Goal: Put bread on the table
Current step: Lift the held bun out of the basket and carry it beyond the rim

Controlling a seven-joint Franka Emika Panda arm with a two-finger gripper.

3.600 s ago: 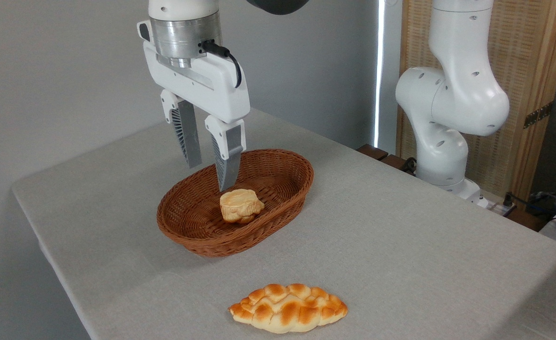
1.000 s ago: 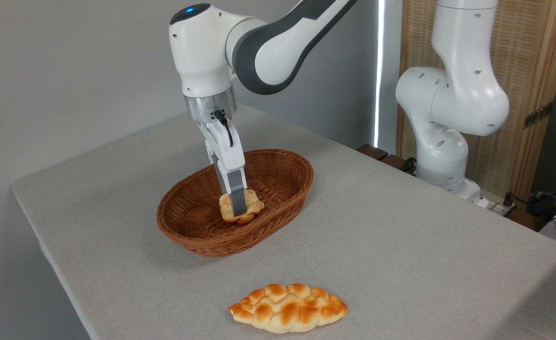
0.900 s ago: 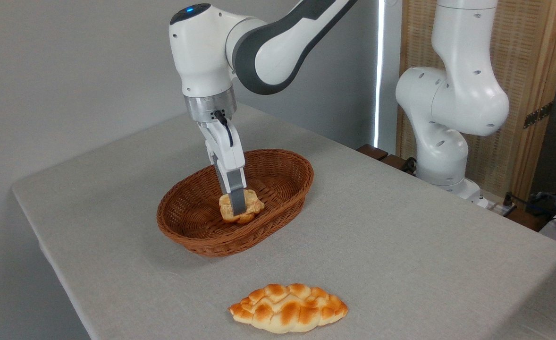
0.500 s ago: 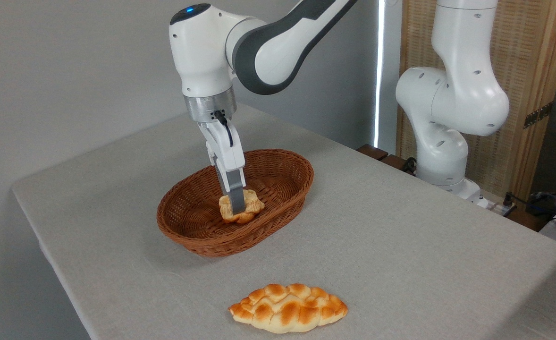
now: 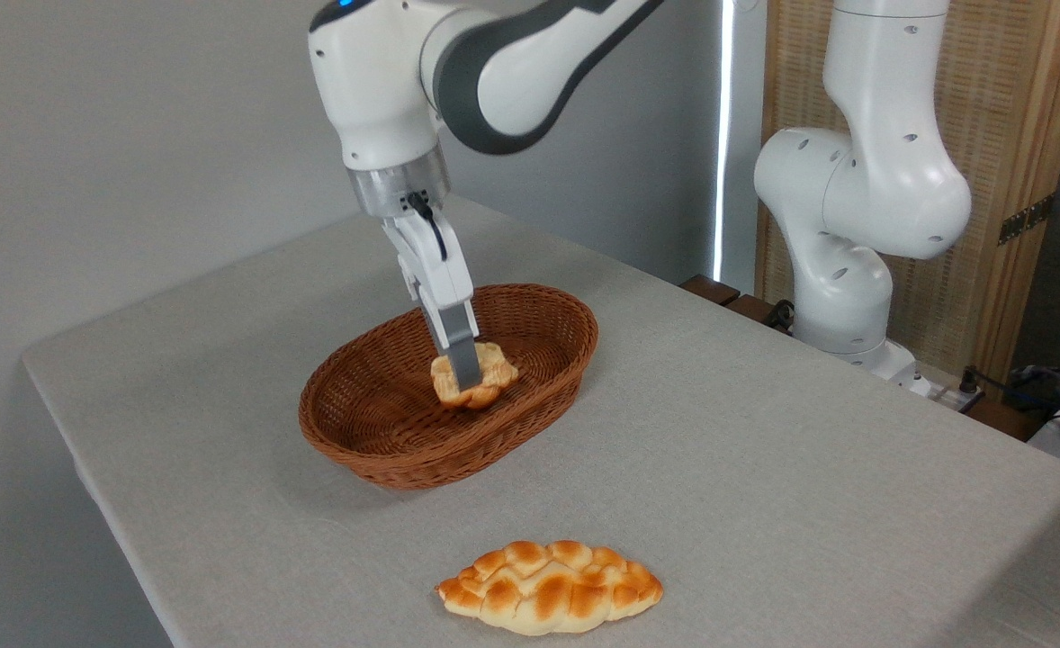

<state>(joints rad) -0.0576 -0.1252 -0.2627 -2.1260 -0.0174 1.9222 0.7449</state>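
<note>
Your two-finger gripper [image 5: 467, 376] hangs from the white arm, tilted so the fingers slant down and to the right into the brown oval woven wicker basket [image 5: 377, 441]. The fingers are closed around the bread [image 5: 476, 376], a small round bun with a golden-orange knotted top; one grey finger crosses its front face and the other is hidden behind it. The bun sits directly between the fingertips, above the basket floor and below or about level with the rim (whether it has cleared the weave underneath cannot be told from this angle). The table [image 5: 764, 468], large and covered in light grey cloth, lies open to the right and toward the camera of the basket. The near wall of the basket stands between the bun and that cloth, so you likely need height before moving sideways. A longer flat braided oval loaf [image 5: 550, 587] rests on the cloth nearer the camera, well apart from the basket.
</note>
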